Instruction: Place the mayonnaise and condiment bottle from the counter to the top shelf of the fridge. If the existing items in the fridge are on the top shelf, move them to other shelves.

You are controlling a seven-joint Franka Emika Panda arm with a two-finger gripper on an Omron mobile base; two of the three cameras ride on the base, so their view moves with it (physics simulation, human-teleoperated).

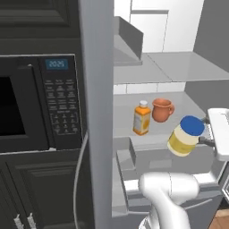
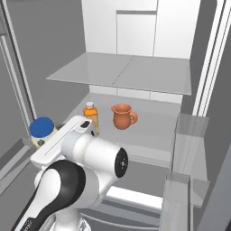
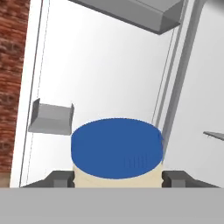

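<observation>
Hand view shows the gripper (image 3: 117,177) with its fingers closed on either side of the mayonnaise (image 3: 117,151), jar held in the grasp, blue lid facing the camera. From the left base view the jar (image 1: 185,135) hangs tilted in front of the fridge (image 1: 96,89), below and right of the top shelf (image 1: 179,67), which looks bare, though its far corners are hard to judge.

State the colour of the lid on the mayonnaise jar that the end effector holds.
Blue: the lid tops the pale cream mayonnaise jar. It shows best in the hand view.
</observation>
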